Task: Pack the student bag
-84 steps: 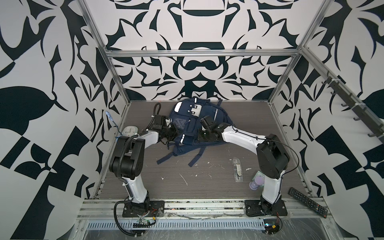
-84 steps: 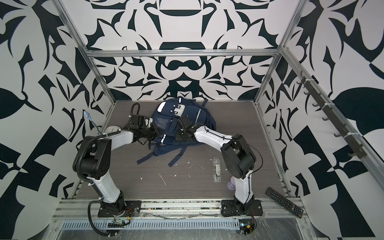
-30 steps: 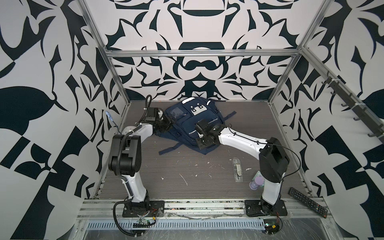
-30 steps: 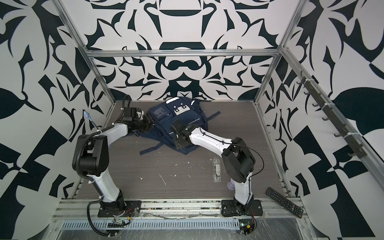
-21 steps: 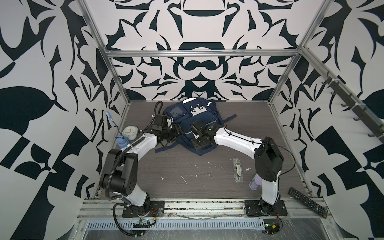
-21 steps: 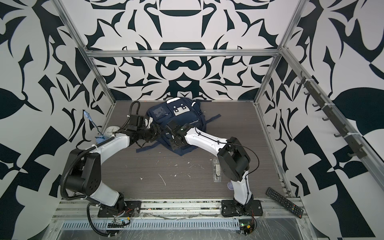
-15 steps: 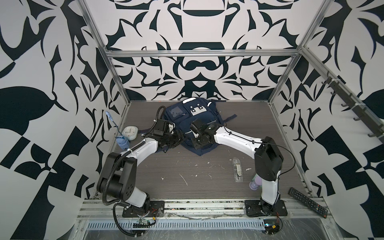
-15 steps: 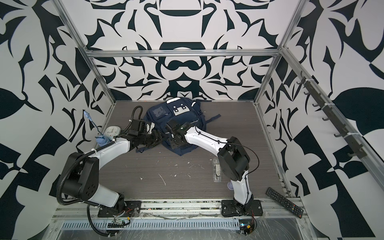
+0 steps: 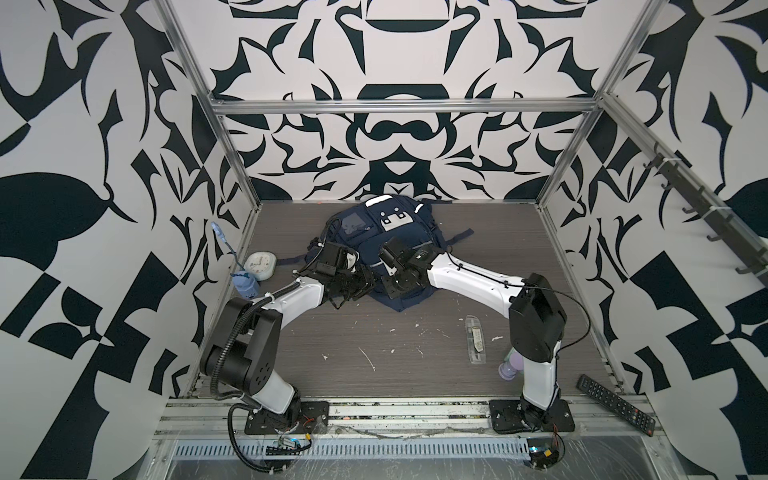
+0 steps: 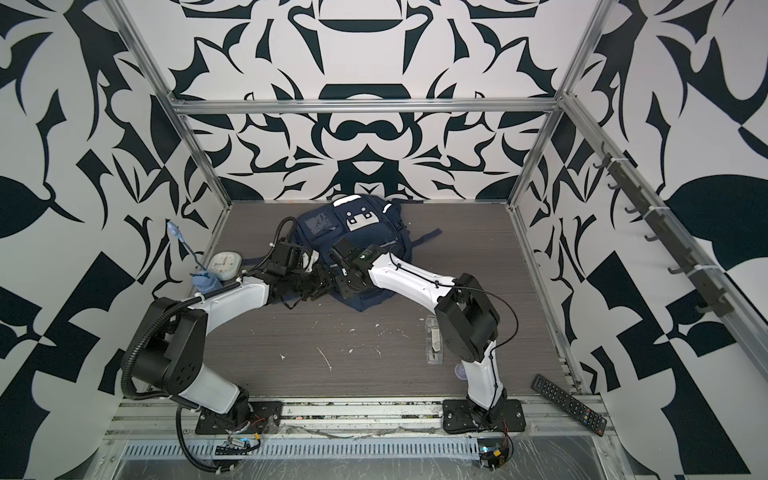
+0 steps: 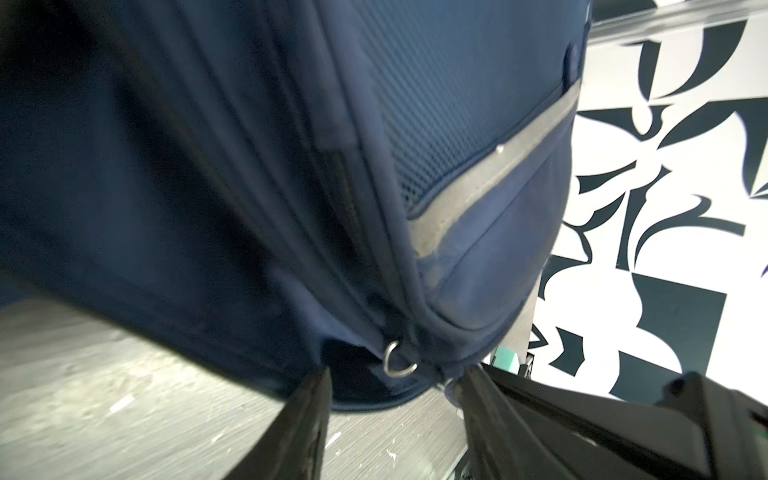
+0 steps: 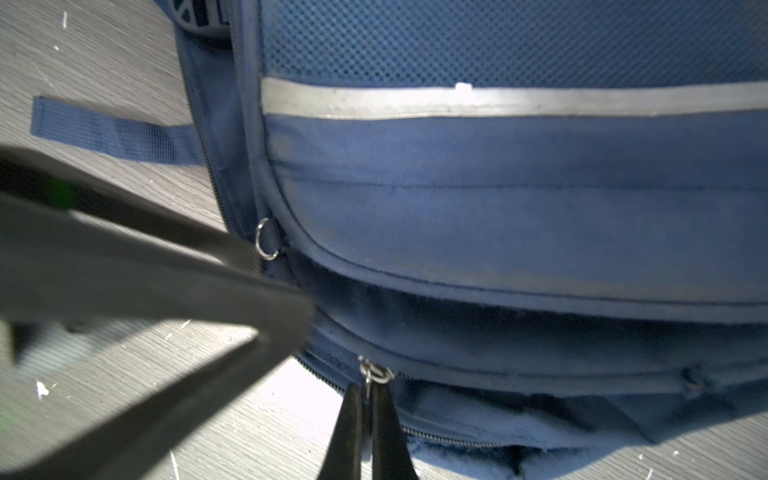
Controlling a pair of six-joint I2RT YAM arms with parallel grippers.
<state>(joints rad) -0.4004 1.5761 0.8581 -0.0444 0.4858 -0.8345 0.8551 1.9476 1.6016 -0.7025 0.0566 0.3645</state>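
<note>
In both top views the student bag (image 9: 388, 232) lies flat, patch side up, at the back middle of the grey table (image 9: 415, 345). Both arms meet at its near edge, the left gripper (image 9: 360, 286) at the near-left corner and the right gripper (image 9: 390, 289) just beside it (their tips are too dark against the navy to read from up here).

In the left wrist view the left gripper (image 11: 395, 399) is spread. Its jaws straddle the bag's corner with a metal zip ring (image 11: 397, 365) between the tips, probably to brace that corner or to catch the ring.

In the right wrist view the right gripper (image 12: 365, 399) is pressed together on another zip pull (image 12: 376, 372) at the bag's edge. I judge this is meant to draw a pocket open for packing.
</note>
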